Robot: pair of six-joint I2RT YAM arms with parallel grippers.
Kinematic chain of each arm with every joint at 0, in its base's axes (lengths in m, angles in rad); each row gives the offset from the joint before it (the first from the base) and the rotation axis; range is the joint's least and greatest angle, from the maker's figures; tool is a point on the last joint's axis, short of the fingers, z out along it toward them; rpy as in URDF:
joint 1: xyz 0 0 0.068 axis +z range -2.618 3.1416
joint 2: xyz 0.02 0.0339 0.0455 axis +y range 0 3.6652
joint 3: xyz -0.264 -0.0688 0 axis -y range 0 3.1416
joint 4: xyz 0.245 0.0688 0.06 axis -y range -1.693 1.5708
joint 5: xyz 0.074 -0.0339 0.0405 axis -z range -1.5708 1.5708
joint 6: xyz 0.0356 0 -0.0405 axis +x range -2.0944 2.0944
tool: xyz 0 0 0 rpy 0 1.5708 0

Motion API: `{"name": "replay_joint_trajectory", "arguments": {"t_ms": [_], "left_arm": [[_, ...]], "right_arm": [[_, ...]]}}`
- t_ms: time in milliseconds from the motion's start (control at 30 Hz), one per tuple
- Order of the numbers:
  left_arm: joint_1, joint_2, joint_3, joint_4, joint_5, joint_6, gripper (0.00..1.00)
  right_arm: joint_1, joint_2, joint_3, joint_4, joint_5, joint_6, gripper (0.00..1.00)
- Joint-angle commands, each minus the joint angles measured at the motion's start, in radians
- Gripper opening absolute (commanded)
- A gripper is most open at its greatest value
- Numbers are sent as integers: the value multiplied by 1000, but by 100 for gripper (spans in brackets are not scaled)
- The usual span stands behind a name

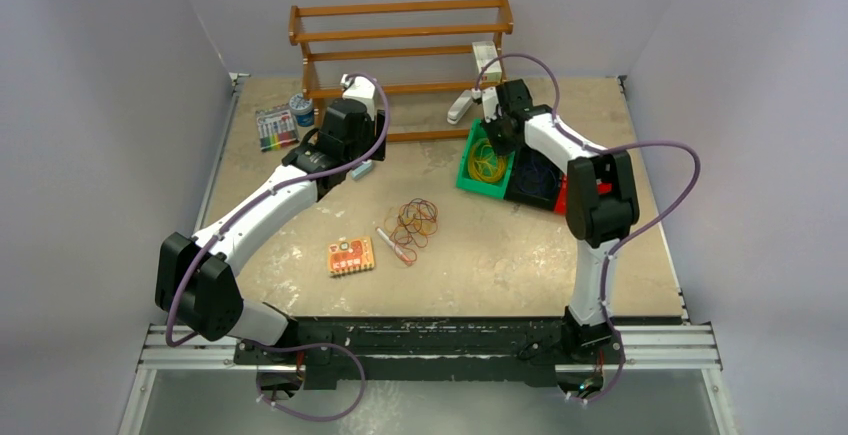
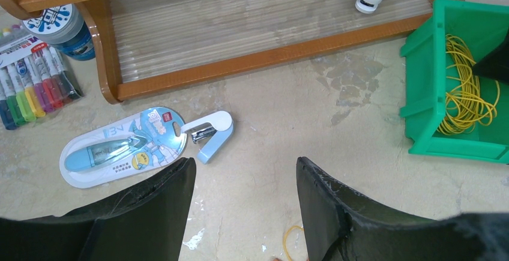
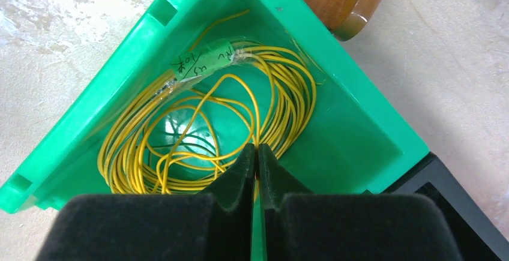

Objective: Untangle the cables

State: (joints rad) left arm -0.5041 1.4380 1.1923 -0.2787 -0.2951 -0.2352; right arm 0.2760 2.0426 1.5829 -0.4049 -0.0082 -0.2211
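Observation:
A loose tangle of cables (image 1: 415,223) in orange-red, yellow and dark strands lies mid-table. A coil of yellow cable (image 3: 198,123) with a green tag sits in the green bin (image 3: 354,123). My right gripper (image 3: 257,150) reaches down into that bin (image 1: 470,177), and its jaws are shut with a yellow strand running in between the tips. Left of the bin, my left gripper (image 2: 246,171) hangs open over bare table, holding nothing. A yellow loop (image 2: 291,240) from the tangle peeks in beside its right finger (image 2: 324,189).
A wooden rack (image 1: 400,30) stands at the back with a white stapler (image 1: 460,107) on its bottom shelf. Markers (image 1: 275,127) and a tin (image 1: 301,108) sit back left. A blue stapler (image 2: 210,135) and a packaged tool (image 2: 117,147) lie by my left gripper. A black bin (image 1: 535,180) holds blue cable. An orange card (image 1: 351,256) and a pen (image 1: 395,245) lie near the tangle.

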Motion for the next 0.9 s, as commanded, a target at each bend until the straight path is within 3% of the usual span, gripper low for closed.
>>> {"name": "replay_joint_trajectory", "arguments": {"t_ms": [0, 100, 200, 267, 567, 733, 867], "left_arm": [[9, -8, 9, 28, 1, -11, 62], [9, -7, 9, 29, -3, -17, 61], [10, -4, 10, 34, -28, -28, 62], [10, -1, 15, 37, -51, -44, 64], [10, 24, 51, -2, -79, -205, 74], [10, -9, 4, -24, -37, -236, 75], [10, -40, -72, 9, 19, -279, 73]], "right_arm": [[5, -29, 32, 18, -31, -5, 6], [5, -53, 21, 41, -19, -3, 15], [5, -89, 6, 69, 6, 0, 38], [5, -122, -10, 89, 4, 22, 44], [5, -335, -180, 336, 105, 70, 48], [5, -475, -355, 555, 96, 103, 48], [5, -598, -503, 715, 74, 217, 54]]}}
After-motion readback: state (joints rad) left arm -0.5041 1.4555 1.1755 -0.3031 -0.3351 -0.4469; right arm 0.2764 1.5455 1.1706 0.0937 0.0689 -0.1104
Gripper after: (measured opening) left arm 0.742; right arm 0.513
